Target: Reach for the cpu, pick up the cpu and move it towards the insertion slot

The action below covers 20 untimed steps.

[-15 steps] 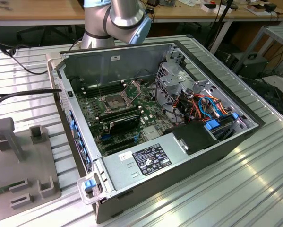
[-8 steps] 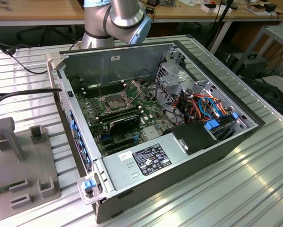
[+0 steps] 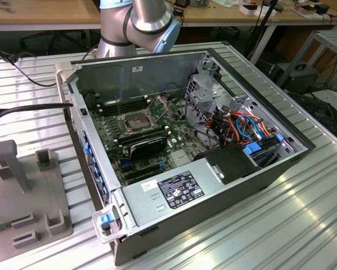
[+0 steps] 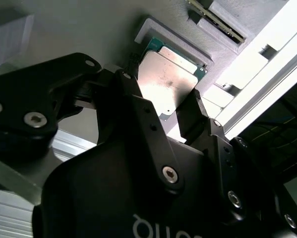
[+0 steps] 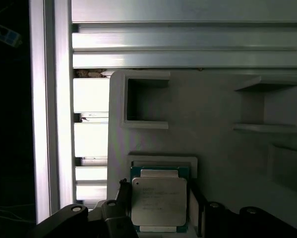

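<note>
**Gripper astride the cpu, chip not yet lifted from its nest**

Gripper (image 4: pixel 162 91) stands directly over the cpu (image 5: pixel 159 201), its black fingers (image 4: pixel 138 114) spread to either side of the plate and flanking two opposite edges. In the first wrist view a pale sliver shows between one finger and the chip's edge. I nevertheless judge the jaws closed on it and clamped.

The cpu lies flat in a shallow square recess of a grey moulded fixture (image 5: pixel 212 144), pale metal lid upward, with a green border showing round the lid. Being square, it has no long axis to favour. What counts is that its edges run parallel to the finger faces, and in both wrist views they seem to.

The insertion slot (image 3: pixel 135 121) sits on the green motherboard (image 3: pixel 115 143) inside the open computer case (image 3: pixel 213 185). It has a silver frame and a dark centre, and its metal flap looks raised. From the wrist views I cannot tell which way the socket lies from the gripper.
</note>
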Available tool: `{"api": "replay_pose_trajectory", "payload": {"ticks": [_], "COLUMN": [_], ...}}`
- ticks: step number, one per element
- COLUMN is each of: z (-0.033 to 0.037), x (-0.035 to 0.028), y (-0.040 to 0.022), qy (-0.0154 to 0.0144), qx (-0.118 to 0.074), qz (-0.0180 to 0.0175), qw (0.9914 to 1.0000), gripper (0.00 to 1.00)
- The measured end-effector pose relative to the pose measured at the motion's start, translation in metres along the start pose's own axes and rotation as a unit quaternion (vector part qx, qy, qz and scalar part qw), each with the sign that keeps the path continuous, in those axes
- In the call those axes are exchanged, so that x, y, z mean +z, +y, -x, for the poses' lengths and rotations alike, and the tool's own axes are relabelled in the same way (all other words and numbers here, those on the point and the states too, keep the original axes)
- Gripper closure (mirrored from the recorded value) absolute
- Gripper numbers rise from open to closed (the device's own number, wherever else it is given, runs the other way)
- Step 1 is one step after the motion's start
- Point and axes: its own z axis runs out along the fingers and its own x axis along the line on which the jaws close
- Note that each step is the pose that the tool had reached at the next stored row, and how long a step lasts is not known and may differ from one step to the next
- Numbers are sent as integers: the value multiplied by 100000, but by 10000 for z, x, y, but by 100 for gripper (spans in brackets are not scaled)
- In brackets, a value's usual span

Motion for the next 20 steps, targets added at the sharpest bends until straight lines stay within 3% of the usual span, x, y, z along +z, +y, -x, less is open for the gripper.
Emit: {"api": "replay_pose_trajectory", "payload": {"ticks": [11, 20], "z": [0, 0], "x": [-42, -100], "y": [0, -1], "qy": [-1, -448], "qx": [1, 5], "qz": [59, 73], "qw": [100000, 99999], "gripper": [45, 45]}}
